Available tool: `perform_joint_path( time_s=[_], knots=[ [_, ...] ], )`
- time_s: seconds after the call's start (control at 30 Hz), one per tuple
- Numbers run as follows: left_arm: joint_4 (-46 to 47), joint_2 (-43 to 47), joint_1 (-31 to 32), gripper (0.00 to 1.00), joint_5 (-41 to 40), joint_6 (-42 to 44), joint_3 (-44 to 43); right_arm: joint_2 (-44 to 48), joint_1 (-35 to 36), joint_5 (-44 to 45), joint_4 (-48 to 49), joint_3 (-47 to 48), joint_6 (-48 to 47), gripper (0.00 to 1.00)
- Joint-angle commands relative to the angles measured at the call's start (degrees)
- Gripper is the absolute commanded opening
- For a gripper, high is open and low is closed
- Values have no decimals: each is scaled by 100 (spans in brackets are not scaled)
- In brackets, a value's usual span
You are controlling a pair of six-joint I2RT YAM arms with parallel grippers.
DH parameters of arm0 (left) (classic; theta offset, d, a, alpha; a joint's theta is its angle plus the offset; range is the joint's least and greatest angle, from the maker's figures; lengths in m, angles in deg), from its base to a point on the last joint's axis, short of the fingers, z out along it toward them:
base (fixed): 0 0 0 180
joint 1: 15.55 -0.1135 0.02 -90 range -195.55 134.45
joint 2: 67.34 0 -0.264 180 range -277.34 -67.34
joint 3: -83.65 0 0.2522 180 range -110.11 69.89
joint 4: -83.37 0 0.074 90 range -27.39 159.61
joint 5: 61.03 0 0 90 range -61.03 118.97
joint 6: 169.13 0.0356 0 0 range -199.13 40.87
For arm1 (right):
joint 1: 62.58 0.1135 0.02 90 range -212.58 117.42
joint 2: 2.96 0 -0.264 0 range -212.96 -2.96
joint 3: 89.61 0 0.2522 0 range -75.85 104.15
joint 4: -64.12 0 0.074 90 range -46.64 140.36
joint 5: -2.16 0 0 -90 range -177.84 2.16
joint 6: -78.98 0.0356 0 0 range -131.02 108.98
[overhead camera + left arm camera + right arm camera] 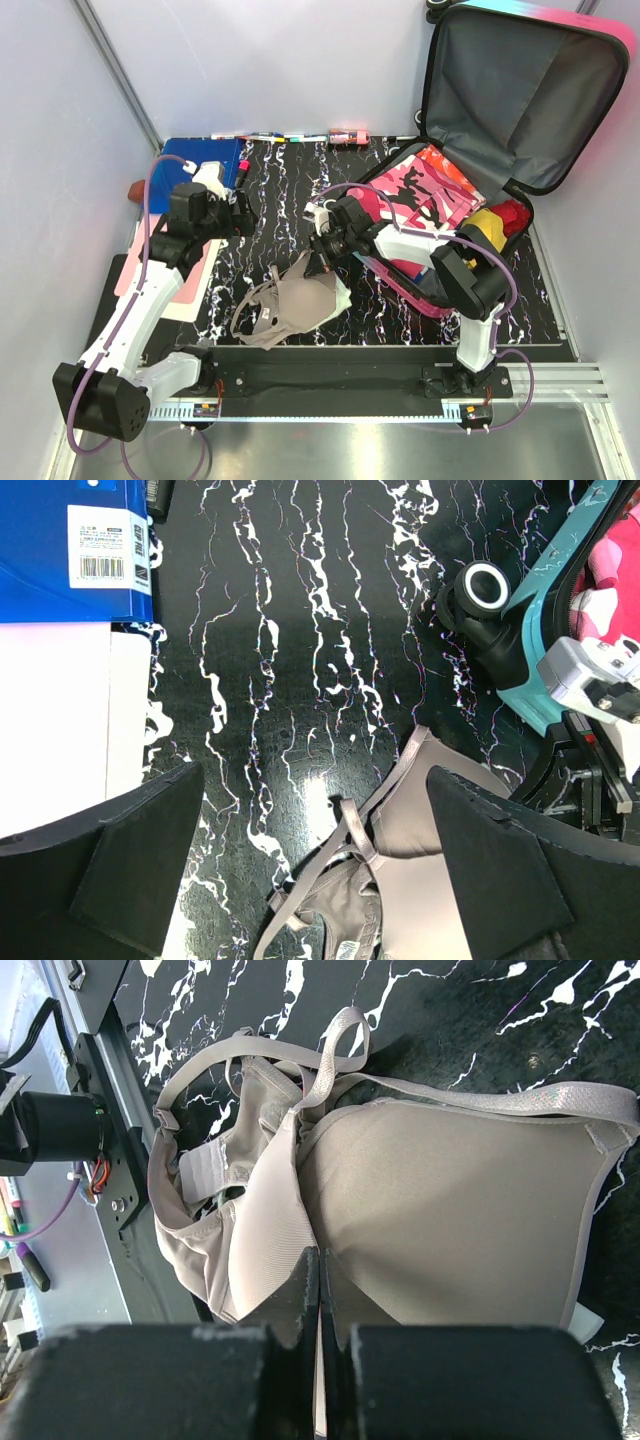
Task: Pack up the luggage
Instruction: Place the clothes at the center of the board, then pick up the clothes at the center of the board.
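Right gripper [320, 1282] pinches bra [450, 1210] edge thinly; left gripper [315, 860] spread, idle. Risk: fabric slips, or strap [500, 1097] snags luggage [515, 90] rim.

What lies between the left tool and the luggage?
The right tool, shut on the beige bra; the top view shows it.

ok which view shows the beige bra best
Right wrist: the beige bra fills the frame, cups and straps clear, with the right gripper shut on its folded edge. Top external shows it whole but small, partly under that gripper. Left wrist catches only one cup and some straps at the bottom.
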Motion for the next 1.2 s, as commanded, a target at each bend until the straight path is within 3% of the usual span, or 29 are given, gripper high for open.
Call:
perform_joint_path(
  time_s=[0.0,0.13,0.17,0.2,0.27,0.3,0.43,0.7,1.17],
  knots=[
    [192,6,19,99,71,2,-56,231,-17,-157,161,4,204,0],
    [183,15,28,99,53,2,-56,608,-26,177,144,-66,424,4],
    [183,15,19,99,62,2,-48,818,-26,265,135,-93,468,13],
    [183,15,19,99,53,11,-48,942,-17,309,126,-128,538,39],
    [183,24,19,99,62,11,-48,1310,-26,458,126,-268,600,53],
    [192,24,28,99,71,11,-48,1443,-26,520,135,-330,635,75],
    [183,24,19,99,62,3,-57,1962,-35,792,135,-786,697,99],
    [183,-20,19,99,53,2,-39,1954,-17,995,74,-1314,1250,100],
    [183,-90,28,99,53,2,-48,1515,-8,1733,188,-1614,1207,100]
  ],
)
